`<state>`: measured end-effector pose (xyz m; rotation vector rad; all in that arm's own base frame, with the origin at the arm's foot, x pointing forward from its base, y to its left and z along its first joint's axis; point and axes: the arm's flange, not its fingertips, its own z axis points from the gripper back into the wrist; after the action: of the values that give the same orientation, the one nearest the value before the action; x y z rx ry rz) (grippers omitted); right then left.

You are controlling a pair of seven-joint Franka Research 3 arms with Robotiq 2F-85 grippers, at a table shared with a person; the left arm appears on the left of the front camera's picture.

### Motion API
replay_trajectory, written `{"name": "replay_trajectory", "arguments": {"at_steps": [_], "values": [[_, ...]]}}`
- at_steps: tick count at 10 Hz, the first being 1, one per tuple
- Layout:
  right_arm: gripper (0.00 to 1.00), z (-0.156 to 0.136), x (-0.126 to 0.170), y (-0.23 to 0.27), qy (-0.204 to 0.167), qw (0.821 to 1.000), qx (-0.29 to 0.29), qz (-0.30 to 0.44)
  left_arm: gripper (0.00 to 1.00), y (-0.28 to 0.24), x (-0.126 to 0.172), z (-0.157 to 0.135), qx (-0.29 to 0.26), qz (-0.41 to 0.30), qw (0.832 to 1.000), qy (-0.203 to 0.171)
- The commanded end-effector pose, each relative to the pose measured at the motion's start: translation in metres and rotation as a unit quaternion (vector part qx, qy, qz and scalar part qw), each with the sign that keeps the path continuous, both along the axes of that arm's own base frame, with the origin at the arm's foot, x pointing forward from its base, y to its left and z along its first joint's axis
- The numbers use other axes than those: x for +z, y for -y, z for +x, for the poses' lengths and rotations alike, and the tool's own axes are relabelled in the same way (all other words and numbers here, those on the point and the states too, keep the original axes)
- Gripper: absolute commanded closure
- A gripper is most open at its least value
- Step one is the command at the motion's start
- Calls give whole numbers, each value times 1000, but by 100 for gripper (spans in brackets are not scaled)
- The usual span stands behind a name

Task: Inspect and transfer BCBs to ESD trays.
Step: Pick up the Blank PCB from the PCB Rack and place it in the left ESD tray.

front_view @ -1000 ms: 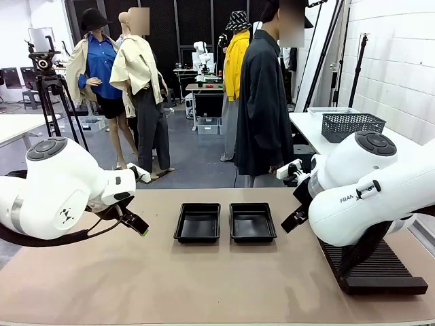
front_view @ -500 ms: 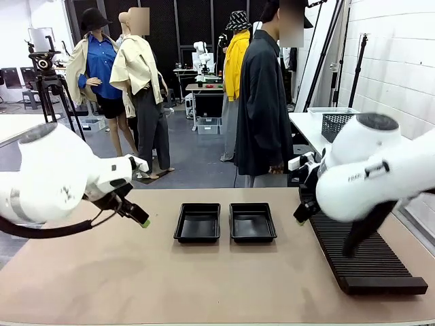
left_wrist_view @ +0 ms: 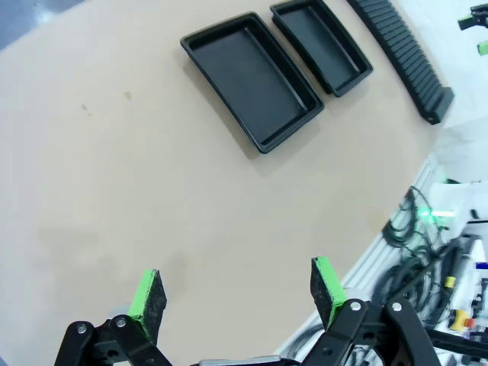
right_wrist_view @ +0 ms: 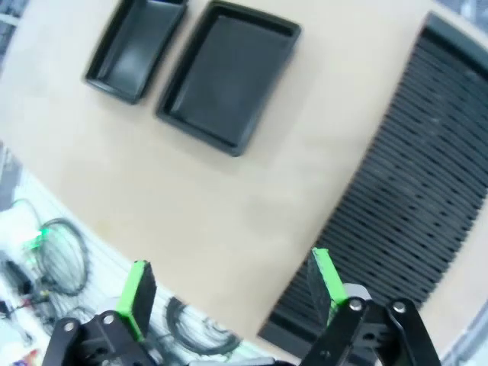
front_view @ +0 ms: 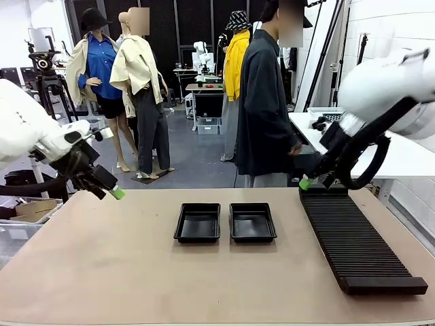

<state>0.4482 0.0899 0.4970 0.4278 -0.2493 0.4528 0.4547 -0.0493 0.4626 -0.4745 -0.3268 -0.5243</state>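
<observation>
Right wrist view's blurry, rack (right_wrist_view: 404, 175) cut off. ESD trays (front_view: 198, 224) look glossy black, side by side. Spread wide: left gripper (left_wrist_view: 236, 274), right gripper (right_wrist_view: 229, 267).

Two ESD trays (front_view: 197, 240) side by side at middle of surface (front_view: 136, 278); rack (front_view: 353, 238) right of them, apart, running near-to-far; person (front_view: 262, 102) behind far edge.

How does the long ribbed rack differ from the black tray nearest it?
The long black ribbed slotted rack is far longer than the shallow black rectangular plastic tray. The rack's top is rows of ridges; the tray has a smooth floor inside a raised rim. The rack lies toward the tan table's right side; the tray sits mid-table. Both are black and lie flat.
</observation>
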Motion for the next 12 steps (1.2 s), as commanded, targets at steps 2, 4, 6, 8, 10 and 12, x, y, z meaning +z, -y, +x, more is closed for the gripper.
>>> {"name": "replay_trajectory", "arguments": {"at_steps": [2,4,6,8,10,12], "values": [[0,16,-14,50,-55,990,3,133,0,-32,-5,27,8,-96,994,-57],[0,11,-24,105,-63,965,7,255,0,-77,0,20,43,-210,975,-61],[0,3,-38,158,-50,935,16,351,0,-122,3,8,76,-283,955,-51],[0,-6,-67,209,-42,910,-18,413,0,-170,-8,-6,119,-337,933,-47],[0,-14,-91,249,-36,888,-42,456,0,-212,-24,-17,139,-389,910,-47],[0,-22,-100,272,-21,876,-51,479,0,-245,-35,-27,145,-425,893,-34]]}}
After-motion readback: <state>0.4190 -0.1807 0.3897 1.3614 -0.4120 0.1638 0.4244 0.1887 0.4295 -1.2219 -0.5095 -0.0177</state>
